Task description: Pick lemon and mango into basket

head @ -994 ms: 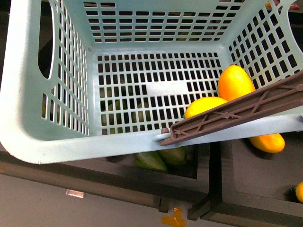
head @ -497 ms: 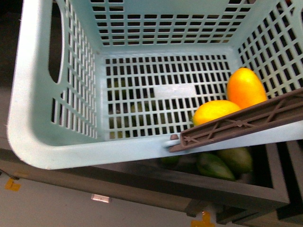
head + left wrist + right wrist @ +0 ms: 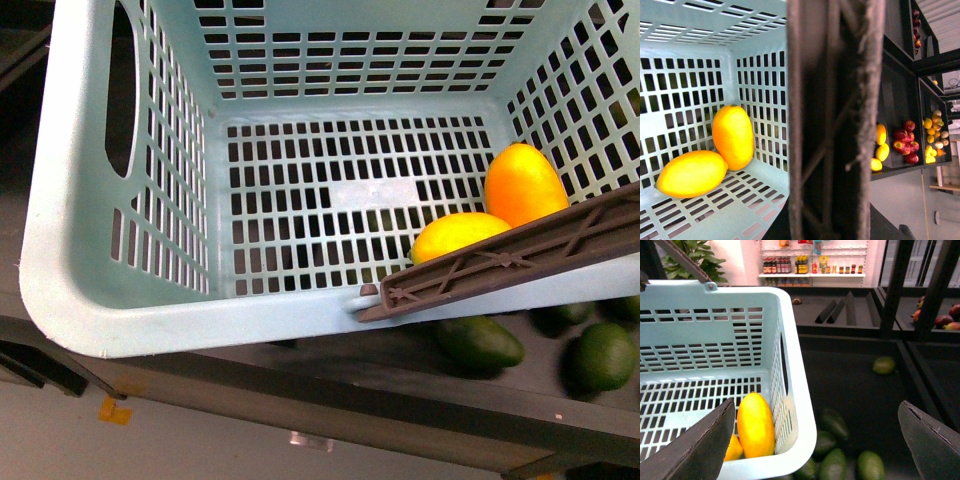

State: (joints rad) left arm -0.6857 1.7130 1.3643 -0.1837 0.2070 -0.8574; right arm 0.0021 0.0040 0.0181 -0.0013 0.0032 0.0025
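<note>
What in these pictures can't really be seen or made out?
- The lemon: the front view shows its near side hidden behind the brown handle.
- Left gripper: the left wrist view is filled by that handle close up, so open or shut is unclear.
- The bottles on the far shelf: too small to identify in the right wrist view.
- The basket: cut off by the edges in every view.

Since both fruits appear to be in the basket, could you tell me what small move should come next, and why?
Probably just keep the right end effector open and draw it clear. The mango and lemon already lie touching in a corner of the basket, and the open jaws hold nothing.
</note>
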